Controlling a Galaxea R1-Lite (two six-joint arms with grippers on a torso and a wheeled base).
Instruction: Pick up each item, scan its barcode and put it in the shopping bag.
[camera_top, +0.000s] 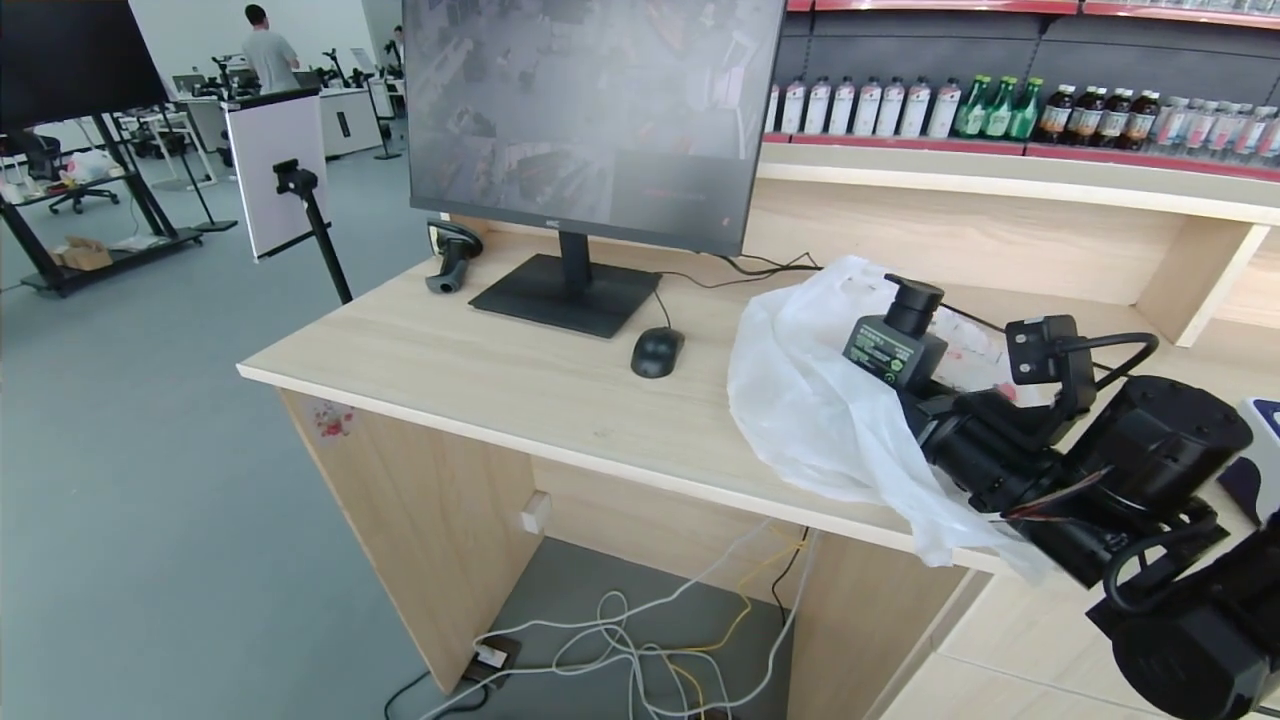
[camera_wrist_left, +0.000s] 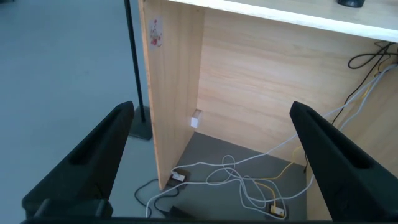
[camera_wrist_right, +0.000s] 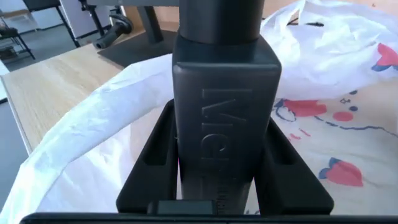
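The dark bottle (camera_top: 890, 345) has its lower part hidden, apparently inside the right gripper (camera_wrist_right: 222, 124)

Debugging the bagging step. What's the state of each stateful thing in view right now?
bottle: cap on, gripped, tilted at the bag's mouth
right gripper: shut on the bottle
left gripper: open, empty, low beside the desk
shopping bag: mouth open, slumped on the desk, part hanging over its front edge
scanner: resting on the desk, unheld
monitor: on, dim picture
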